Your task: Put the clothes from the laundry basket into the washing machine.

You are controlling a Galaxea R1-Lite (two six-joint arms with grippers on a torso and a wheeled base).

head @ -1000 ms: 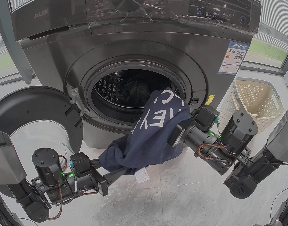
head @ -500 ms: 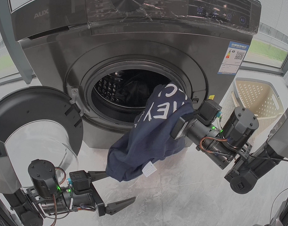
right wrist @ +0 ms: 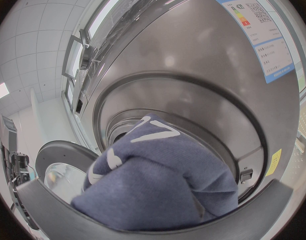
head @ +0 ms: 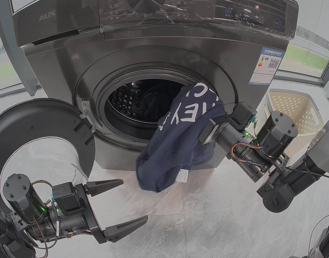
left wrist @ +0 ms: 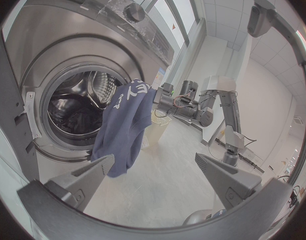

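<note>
At washing machine mouth: navy garment on right gripper, left gripper free.
Garment hangs over right gripper at the opening's right rim, lower end dangling above floor; cloth hides the grip, can't tell if clamped. Left gripper sits near-left, low, spread wide, touching nothing. Laundry basket stands far right beside machine.

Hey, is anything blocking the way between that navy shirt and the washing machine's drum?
Nothing visible. The door is swung wide to the robot's left, and the navy shirt hangs at the right edge of the drum mouth. Deep inside lie dark clothes, leaving room.
</note>
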